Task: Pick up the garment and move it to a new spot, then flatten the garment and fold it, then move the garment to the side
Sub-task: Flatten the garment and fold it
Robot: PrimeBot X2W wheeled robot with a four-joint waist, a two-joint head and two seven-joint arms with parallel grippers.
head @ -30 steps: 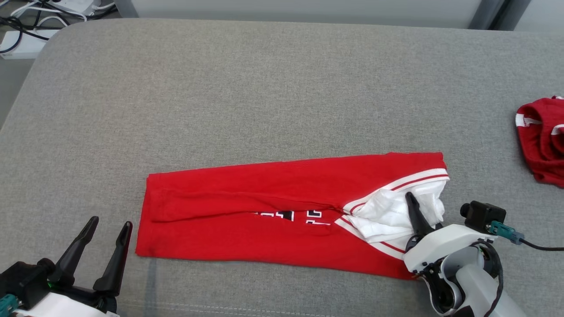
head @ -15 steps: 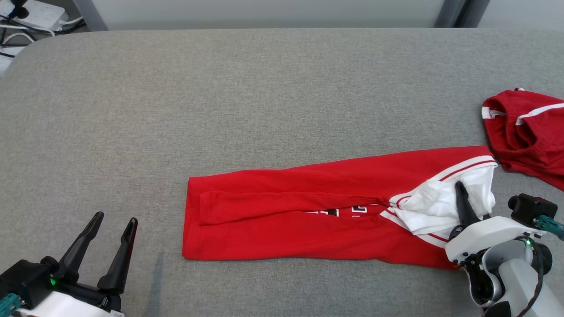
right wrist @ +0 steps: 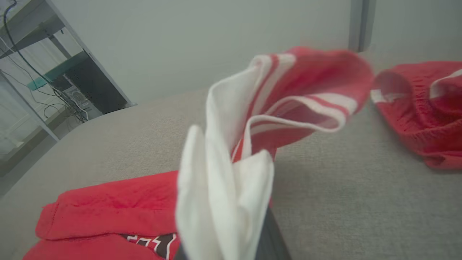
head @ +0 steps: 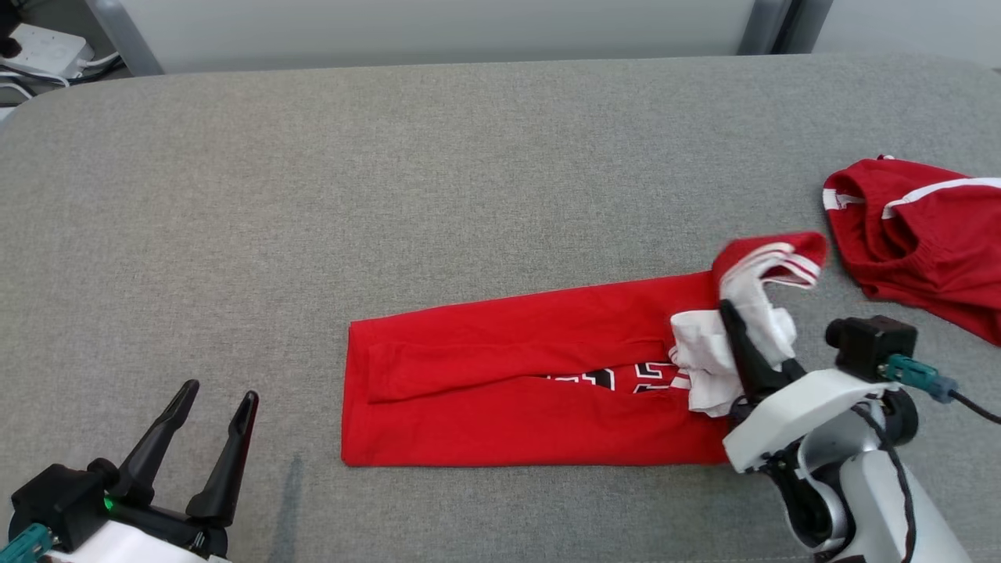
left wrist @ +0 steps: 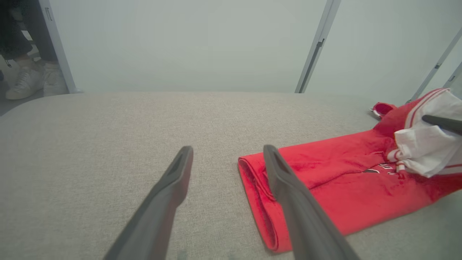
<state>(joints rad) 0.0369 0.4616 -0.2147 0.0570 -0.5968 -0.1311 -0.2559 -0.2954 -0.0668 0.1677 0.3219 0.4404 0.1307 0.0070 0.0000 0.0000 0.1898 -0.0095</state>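
The garment is a red shirt with white trim, folded into a long strip across the grey padded table. My right gripper is shut on its white-lined right end and holds that end lifted off the table; the raised cloth curls over in the right wrist view. My left gripper stands open at the lower left, a little left of the strip's left edge, with nothing between its fingers. The garment lies just right of them in the left wrist view.
A second red piece of clothing with white stripes lies crumpled at the table's right edge. Cables and a power strip sit on the floor past the far left corner. A person's shoes stand beyond the table.
My right gripper has lifted the garment's right end and carried it leftward, so it now curls over. The head camera has also shifted. The left gripper stayed open.
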